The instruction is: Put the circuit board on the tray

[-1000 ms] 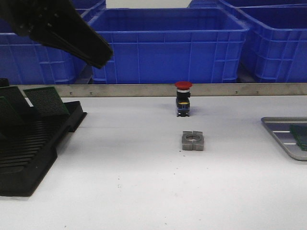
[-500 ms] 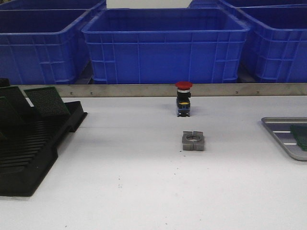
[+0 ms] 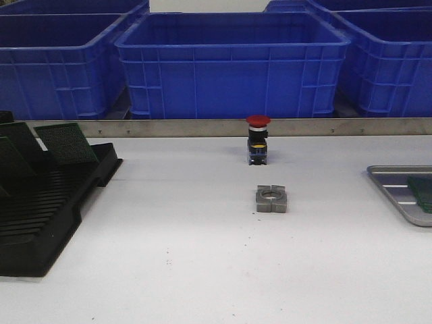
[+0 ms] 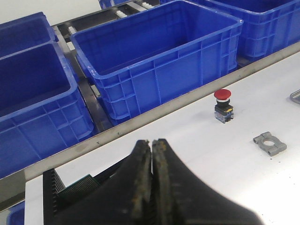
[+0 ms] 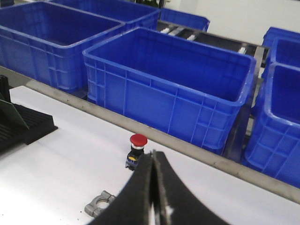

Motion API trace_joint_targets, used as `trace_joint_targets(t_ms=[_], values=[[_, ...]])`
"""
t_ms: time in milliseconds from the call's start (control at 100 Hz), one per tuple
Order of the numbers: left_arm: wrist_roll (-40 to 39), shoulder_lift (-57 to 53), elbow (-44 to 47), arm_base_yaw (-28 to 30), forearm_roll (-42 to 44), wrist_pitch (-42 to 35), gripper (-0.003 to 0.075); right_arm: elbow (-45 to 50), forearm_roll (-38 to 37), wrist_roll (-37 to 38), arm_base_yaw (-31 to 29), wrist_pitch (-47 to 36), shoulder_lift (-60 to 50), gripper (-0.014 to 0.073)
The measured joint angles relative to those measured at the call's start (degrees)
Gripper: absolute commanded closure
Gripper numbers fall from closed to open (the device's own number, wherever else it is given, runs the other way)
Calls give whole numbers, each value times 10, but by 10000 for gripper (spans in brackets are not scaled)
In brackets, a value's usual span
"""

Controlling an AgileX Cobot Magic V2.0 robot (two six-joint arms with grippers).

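The silver-grey tray (image 3: 397, 185) lies at the table's right edge, with a green circuit board (image 3: 422, 192) partly in view on it. More green circuit boards (image 3: 64, 143) stand in the black slotted rack (image 3: 40, 209) at the left; one shows in the left wrist view (image 4: 80, 186). My left gripper (image 4: 152, 143) is shut and empty, held short of the rack. My right gripper (image 5: 153, 154) is shut and empty, short of the table's middle. Neither gripper shows in the front view.
A red push button (image 3: 258, 138) and a grey metal clamp (image 3: 272, 198) sit mid-table; both show in the left wrist view (image 4: 223, 104) (image 4: 269, 143). Blue plastic bins (image 3: 233, 61) stand behind a metal rail (image 3: 202, 127) along the table's far edge.
Earlier a black arm showed at the upper left of the front view; it has since moved out of that view. Nothing on the table has moved.
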Motion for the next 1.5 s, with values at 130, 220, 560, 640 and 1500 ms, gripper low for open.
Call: trace_joint_targets(t_ms=[130, 220, 560, 640, 1500], values=[[0, -76, 47, 0, -1, 0, 737, 40, 1, 0, 0, -27, -90, 653], [0, -124, 72, 0, -1, -1, 737, 63, 5, 0, 0, -63, -147, 653], [0, -192, 100, 0, -3, -16, 737, 85, 12, -2, 0, -133, -218, 653], [0, -192, 100, 0, -3, -16, 737, 85, 12, -2, 0, -133, -218, 653], [-320, -195, 153, 1, 284, -101, 737, 85, 13, -3, 0, -134, -218, 653]])
